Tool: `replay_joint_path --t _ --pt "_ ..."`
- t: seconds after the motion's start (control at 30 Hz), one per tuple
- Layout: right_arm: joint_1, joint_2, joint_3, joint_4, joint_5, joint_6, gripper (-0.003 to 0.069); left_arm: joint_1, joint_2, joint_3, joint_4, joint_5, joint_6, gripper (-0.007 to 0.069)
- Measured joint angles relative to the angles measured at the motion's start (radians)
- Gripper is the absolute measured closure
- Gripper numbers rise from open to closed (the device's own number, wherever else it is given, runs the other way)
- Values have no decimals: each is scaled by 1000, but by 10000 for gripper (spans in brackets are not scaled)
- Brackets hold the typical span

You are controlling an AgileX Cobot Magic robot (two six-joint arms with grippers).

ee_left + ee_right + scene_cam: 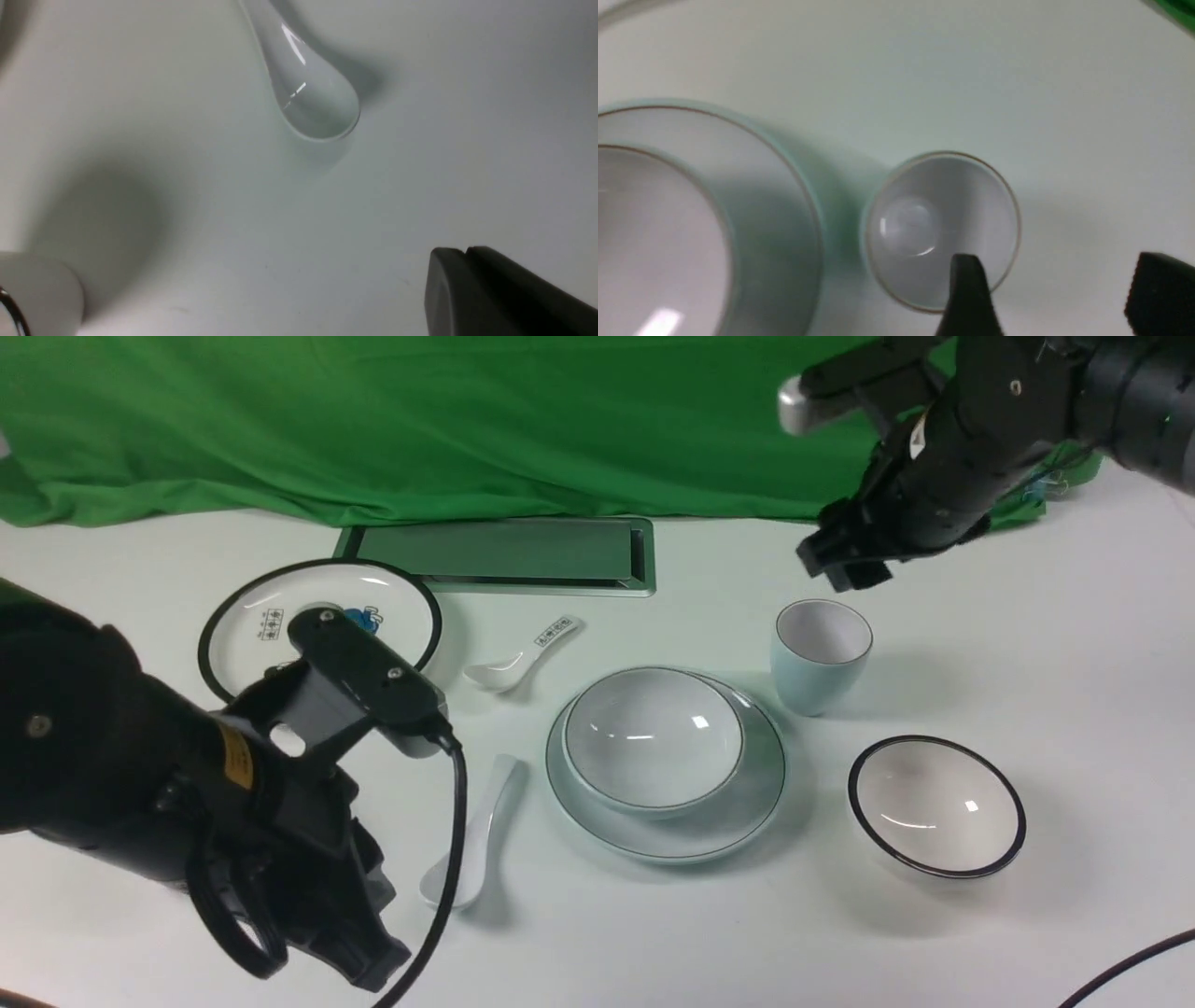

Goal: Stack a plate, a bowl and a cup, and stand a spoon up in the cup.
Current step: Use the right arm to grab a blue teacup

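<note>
My right jaws stand wide apart and empty, hanging above the cup [822, 655]. The cup stands upright on the table [1046, 644], just beside the far right edge of the plate [747, 798]. The bowl [652, 739] sits in the plate. My left jaws are pressed together and hold nothing. They sit well above the table near the spoon [490, 807], which lies flat to the left of the plate, apart from it.
</note>
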Motion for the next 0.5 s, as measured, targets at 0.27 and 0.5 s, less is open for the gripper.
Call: replay_joint_path --t 0.27,0.5 --pt "-46 159 0 35 -56 37 203 0 0 0 0 -39 0 653" --pt "-46 180 -10 82 -95 37 495 0 0 0 0 -39 -9 653"
